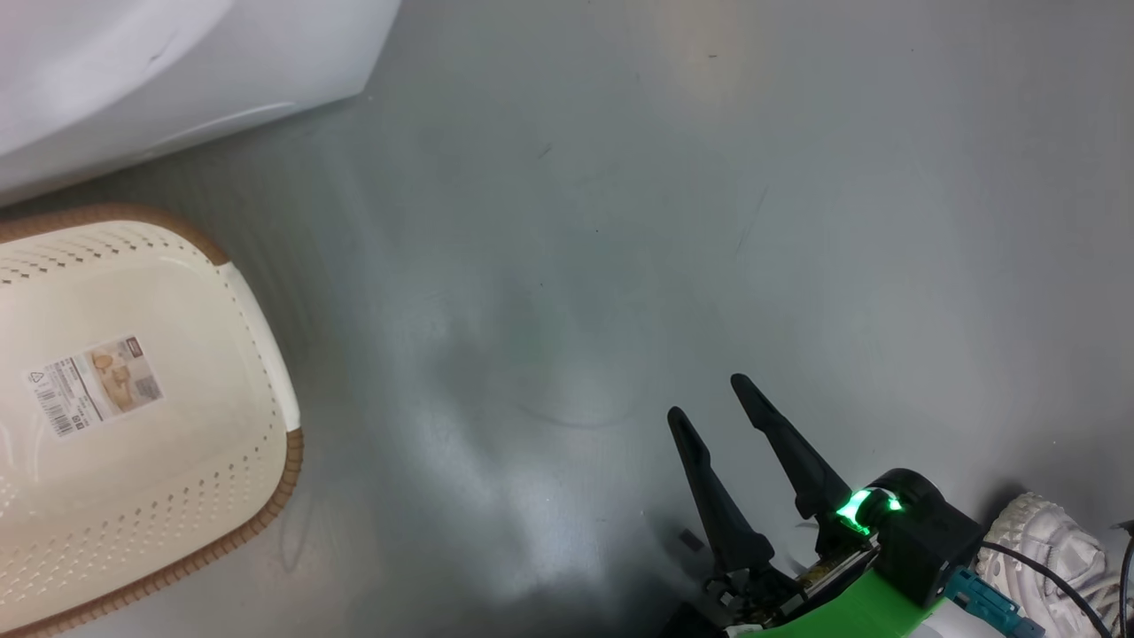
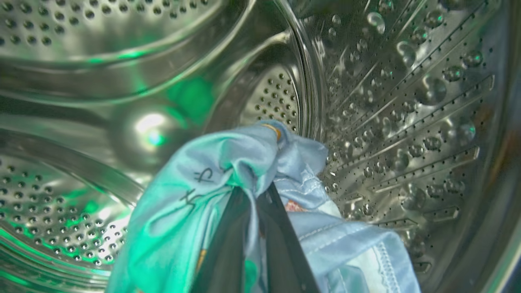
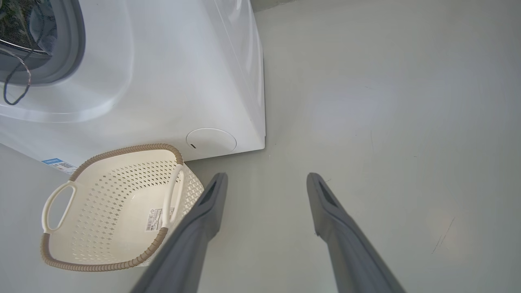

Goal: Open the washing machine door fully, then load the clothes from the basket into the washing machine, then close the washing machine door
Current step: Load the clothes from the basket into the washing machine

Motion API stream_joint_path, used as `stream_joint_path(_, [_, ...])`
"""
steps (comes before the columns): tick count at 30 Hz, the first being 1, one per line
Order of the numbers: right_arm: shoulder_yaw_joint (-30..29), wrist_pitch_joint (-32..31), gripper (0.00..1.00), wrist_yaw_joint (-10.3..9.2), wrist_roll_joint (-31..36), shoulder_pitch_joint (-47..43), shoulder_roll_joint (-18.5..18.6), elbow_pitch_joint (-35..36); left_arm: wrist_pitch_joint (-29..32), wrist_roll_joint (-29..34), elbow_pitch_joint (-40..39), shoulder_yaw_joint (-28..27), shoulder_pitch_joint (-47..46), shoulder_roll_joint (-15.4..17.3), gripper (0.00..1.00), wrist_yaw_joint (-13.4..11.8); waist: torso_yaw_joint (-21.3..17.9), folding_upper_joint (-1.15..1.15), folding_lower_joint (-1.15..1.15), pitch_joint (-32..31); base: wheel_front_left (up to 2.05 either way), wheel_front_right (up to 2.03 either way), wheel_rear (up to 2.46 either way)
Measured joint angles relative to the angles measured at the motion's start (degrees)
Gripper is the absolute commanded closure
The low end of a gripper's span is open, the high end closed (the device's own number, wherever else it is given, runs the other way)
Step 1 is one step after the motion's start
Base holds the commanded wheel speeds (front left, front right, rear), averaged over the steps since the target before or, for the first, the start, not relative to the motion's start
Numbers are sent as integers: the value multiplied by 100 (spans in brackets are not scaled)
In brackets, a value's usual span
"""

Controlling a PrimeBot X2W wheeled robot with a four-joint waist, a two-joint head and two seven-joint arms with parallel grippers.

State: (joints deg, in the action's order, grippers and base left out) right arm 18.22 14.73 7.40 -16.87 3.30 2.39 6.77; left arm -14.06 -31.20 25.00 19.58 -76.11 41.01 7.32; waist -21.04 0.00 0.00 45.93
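Observation:
In the left wrist view my left gripper (image 2: 259, 192) is inside the steel perforated drum (image 2: 407, 101) of the washing machine, shut on the light blue clothes (image 2: 211, 158), which hang bunched around its fingers. The basket (image 1: 133, 532) stands on the floor at the left of the head view with only a label on its bottom; it also appears as the basket (image 3: 110, 195) next to the white washing machine (image 3: 163, 61). My right gripper (image 1: 709, 399) is open over bare floor, right of the basket; its fingers (image 3: 211, 195) hold nothing. The washing machine door is out of view.
The washer's white corner (image 1: 177, 71) is at the head view's top left, and its grey gasket (image 3: 69, 44) edges the opening. A thin dark cable (image 3: 16, 81) loops at the opening. A white shoe (image 1: 1054, 540) and cables sit at the lower right. Grey floor (image 1: 709, 221) spreads to the right.

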Motion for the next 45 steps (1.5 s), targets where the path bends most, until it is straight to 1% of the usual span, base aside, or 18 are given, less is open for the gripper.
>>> stream_joint_path(3, [5,0,0,0,-8,0,0,16,-47,146,-187,-186,-2,1,100,0,-7,0,0,7,0,0,0])
stream_joint_path(6, [26,0,0,0,-55,1,-1,35,-60,339,-592,-561,-51,-23,100,0,-16,0,0,48,0,0,0])
stream_joint_path(9, [32,0,0,0,-58,1,-2,32,-89,377,-653,-766,-15,-88,100,0,-12,0,0,61,0,0,0])
stream_joint_path(11, [33,0,0,0,-94,2,-2,25,-91,382,-626,-805,107,-108,100,0,-8,0,0,57,0,0,0])
stream_joint_path(15, [30,0,0,0,-96,2,-2,11,-90,288,-279,-676,379,-113,100,0,5,0,0,39,0,0,0])
stream_joint_path(18, [27,0,0,0,-96,2,-2,-5,79,143,-4,-495,422,-121,100,0,18,0,0,22,0,0,0])
stream_joint_path(26, [15,0,0,0,-96,4,-3,-43,1093,-216,597,-186,374,-134,100,0,44,0,0,-49,0,0,0])
stream_joint_path(31, [-3,0,0,0,-96,4,-2,-57,1316,-330,701,-73,307,-143,100,0,64,0,0,-75,0,0,0])
stream_joint_path(32, [-2,0,0,0,-96,4,-2,-58,1346,-336,704,-66,299,-142,96,0,68,0,0,-79,0,0,0])
stream_joint_path(33, [-2,0,0,0,-96,4,-2,-59,1347,-350,704,-57,299,-142,62,0,73,0,0,-83,0,0,0])
stream_joint_path(34, [-3,0,0,0,-97,5,-2,-62,1347,-360,704,-44,299,-143,9,0,80,0,0,-88,0,0,0])
stream_joint_path(35, [-3,0,0,0,-97,6,-2,-64,1347,-379,708,-38,299,-144,0,0,85,0,0,-93,0,0,0])
stream_joint_path(38, [-19,0,0,0,-98,13,-2,-71,1336,-381,715,-25,298,-168,0,-1,110,0,0,-112,0,0,0])
stream_joint_path(45, [-74,0,0,0,-115,102,-2,-120,1144,-377,677,98,305,-357,0,-29,184,0,0,-219,0,0,0])
